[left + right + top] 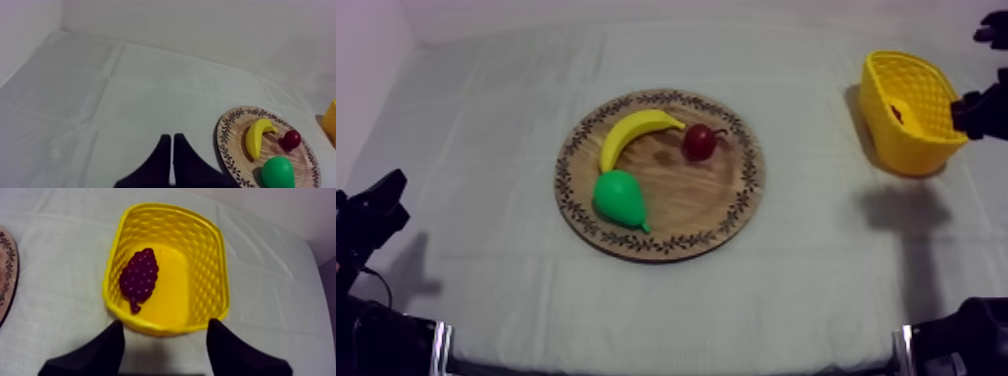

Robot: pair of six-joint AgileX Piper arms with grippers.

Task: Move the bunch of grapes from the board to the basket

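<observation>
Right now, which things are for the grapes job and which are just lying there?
For the job: bunch of grapes, lying in the yellow basket; wooden board; right gripper, open by the basket.
Just lying about: banana, pear and small red fruit, all on the board.

Left claw (pixel 172 138) is closed tight over the cloth (pixel 100 100); the board (pixel 226 135) sits just beside it, carrying banana (pixel 256 138), pear (pixel 277 172), small red fruit (pixel 292 139).
</observation>
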